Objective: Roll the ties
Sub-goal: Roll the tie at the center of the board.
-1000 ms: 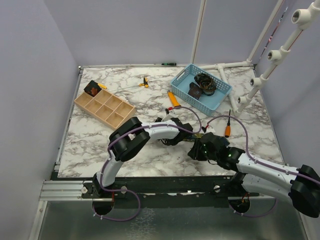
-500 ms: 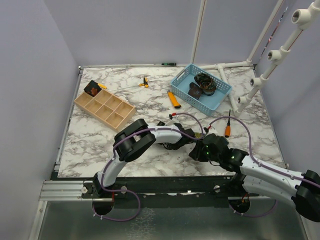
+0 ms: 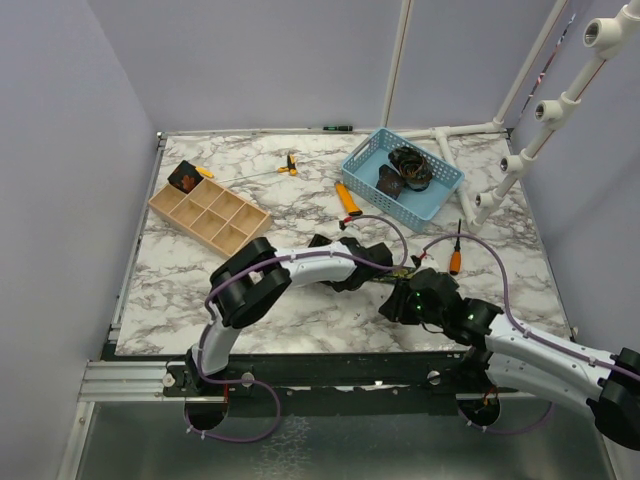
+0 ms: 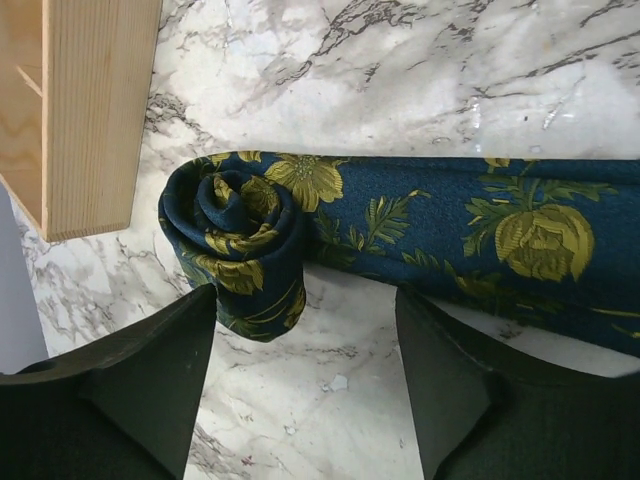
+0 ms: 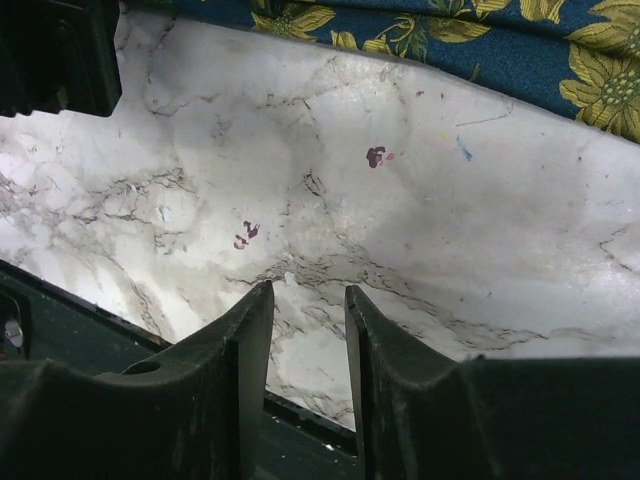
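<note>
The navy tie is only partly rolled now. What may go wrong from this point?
1. The coil of the navy floral tie lies ungripped inside the open left claw; it may unroll.
2. The right claw hangs beside the tie, not on it, so the flat length could slide when rolling resumes.

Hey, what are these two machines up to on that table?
They are rolling up a navy floral tie. One end is already wound into a small coil; the left end effector is open next to it, not gripping. The right end effector hovers empty over the marble table beside the unrolled length.
</note>
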You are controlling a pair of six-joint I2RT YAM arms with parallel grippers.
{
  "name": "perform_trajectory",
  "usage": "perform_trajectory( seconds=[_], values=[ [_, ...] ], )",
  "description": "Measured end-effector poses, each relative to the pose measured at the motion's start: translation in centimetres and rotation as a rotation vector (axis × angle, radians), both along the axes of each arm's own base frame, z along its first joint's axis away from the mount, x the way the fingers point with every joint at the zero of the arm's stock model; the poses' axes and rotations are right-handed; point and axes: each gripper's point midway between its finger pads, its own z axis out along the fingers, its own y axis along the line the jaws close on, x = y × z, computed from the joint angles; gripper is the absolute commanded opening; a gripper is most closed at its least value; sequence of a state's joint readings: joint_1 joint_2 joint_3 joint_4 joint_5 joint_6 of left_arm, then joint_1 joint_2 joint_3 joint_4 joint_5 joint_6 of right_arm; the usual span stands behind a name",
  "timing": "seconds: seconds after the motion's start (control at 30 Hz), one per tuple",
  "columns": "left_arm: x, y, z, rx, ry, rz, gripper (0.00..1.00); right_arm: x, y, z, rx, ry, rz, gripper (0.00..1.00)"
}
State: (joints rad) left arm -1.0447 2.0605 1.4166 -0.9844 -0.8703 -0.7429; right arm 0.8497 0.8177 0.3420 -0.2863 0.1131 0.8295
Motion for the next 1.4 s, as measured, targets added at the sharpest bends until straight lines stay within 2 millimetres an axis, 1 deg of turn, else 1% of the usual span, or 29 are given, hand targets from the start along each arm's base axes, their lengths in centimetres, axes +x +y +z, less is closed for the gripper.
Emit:
perform_trajectory(
  seconds=[0.1,0.17,0.27,0.37,0.4,0.47,0.5,0.53,0.57,0.6,0.67,0.7,0.73,0.77,0.8,0.87,0.93,1.0,1.1,1.17,1.27,1.4],
  values=[
    [-0.2,-0.6,0.6,-0.047,0.013,-0.009,0.82,0.0,0.1,0.1,0.005,0.002,0.004,0.54],
    [-0.3,-0.8,1.5,-0.084,0.015,-0.016,0.86,0.0,0.4,0.5,0.013,0.001,0.012,0.59],
    [-0.5,-0.6,3.3,-0.144,0.012,-0.022,0.88,0.4,1.1,1.9,0.038,-0.021,0.027,0.63],
    [-0.5,0.1,5.7,-0.242,0.007,-0.019,0.88,1.1,2.1,3.6,0.061,-0.048,0.049,0.65],
    [-0.4,0.4,6.4,-0.280,0.004,-0.013,0.87,1.3,2.6,4.0,0.066,-0.053,0.061,0.64],
    [0.1,1.9,7.8,-0.380,0.005,0.010,0.85,1.8,3.7,4.7,0.075,-0.058,0.085,0.64],
    [0.4,2.6,8.2,-0.430,0.006,0.023,0.85,2.1,4.4,4.8,0.077,-0.052,0.100,0.63],
    [0.9,3.5,8.5,-0.519,0.015,0.038,0.84,2.4,5.1,4.8,0.075,-0.043,0.116,0.63],
    [1.4,4.9,8.7,-0.575,0.012,0.062,0.83,2.9,6.1,4.8,0.076,-0.033,0.130,0.62],
    [2.1,6.2,8.7,-0.625,0.000,0.090,0.83,3.3,7.1,4.6,0.075,-0.021,0.146,0.62],
    [2.9,8.0,8.2,-0.727,0.004,0.115,0.82,4.3,9.1,4.3,0.077,0.000,0.171,0.61],
    [3.2,8.6,7.5,-0.807,0.020,0.112,0.81,4.9,10.3,4.2,0.079,0.011,0.183,0.61],
    [3.3,9.1,6.9,-0.830,0.030,0.120,0.80,5.4,11.3,4.0,0.079,0.018,0.193,0.61],
    [3.3,9.2,6.0,-0.885,0.055,0.113,0.80,6.0,12.3,4.0,0.083,0.021,0.200,0.60],
    [3.2,9.2,5.3,-0.924,0.077,0.105,0.80,6.4,13.0,3.8,0.082,0.025,0.205,0.60],
    [2.9,9.0,4.2,-1.011,0.112,0.091,0.79,7.9,15.1,3.9,0.091,0.024,0.210,0.59],
    [2.8,8.8,3.7,-1.072,0.132,0.079,0.79,9.1,16.6,3.8,0.096,0.023,0.207,0.57],
    [3.1,8.6,3.6,-1.127,0.130,0.062,0.78,10.1,17.8,3.4,0.098,0.025,0.204,0.55],
    [3.7,7.9,4.0,-1.180,0.121,0.022,0.78,11.1,19.1,2.6,0.094,0.039,0.196,0.51],
    [3.9,7.6,4.2,-1.195,0.115,0.004,0.78,11.5,19.5,1.7,0.086,0.052,0.190,0.50],
    [4.3,7.3,4.5,-1.211,0.106,-0.016,0.78,11.8,19.6,0.6,0.066,0.068,0.180,0.48],
    [4.4,7.3,4.0,-1.214,0.109,-0.014,0.78,12.1,18.8,-0.3,0.040,0.086,0.151,0.46]
  ],
)
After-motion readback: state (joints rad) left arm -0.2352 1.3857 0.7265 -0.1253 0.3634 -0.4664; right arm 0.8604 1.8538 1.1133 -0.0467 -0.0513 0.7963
